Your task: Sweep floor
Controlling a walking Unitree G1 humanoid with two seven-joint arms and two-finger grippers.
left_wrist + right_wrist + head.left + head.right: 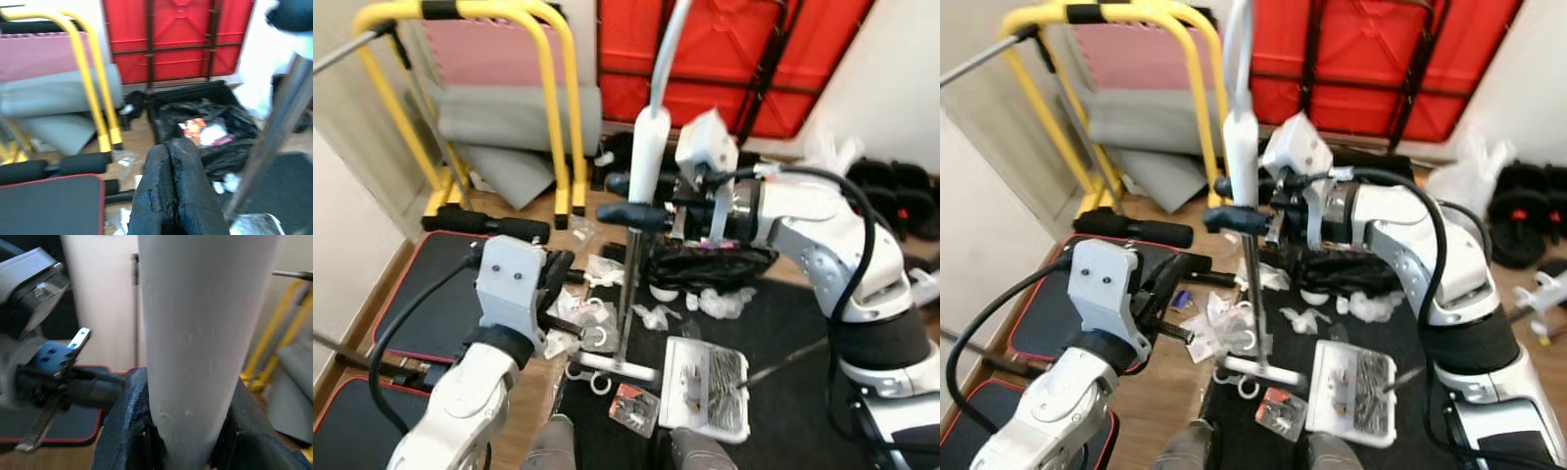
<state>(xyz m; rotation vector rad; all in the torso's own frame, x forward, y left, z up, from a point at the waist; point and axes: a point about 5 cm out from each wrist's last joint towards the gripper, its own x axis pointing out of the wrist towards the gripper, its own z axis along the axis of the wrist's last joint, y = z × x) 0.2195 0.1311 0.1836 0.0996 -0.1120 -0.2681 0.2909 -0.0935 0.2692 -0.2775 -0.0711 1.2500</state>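
A sweeper with a thick white handle (649, 147) and a thin metal pole (627, 284) stands upright on a small base (619, 366) at the edge of a dark mat (783, 323). My right gripper (634, 201) is shut on the white handle, whose shaft sits between the black fingers (128, 421) in the right wrist view. My left gripper (558, 268) is low and to the left of the pole, apart from it, fingers (171, 196) pressed together with nothing between them. Crumpled white litter (599, 270) lies around the pole's foot.
A white tray (708, 388) with debris lies on the mat near my feet. Behind the pole is a black bag (710, 260) with more scraps (725, 302). A yellow frame (548, 108), grey pads and a red panel (724, 59) stand at the back; black benches (431, 294) at left.
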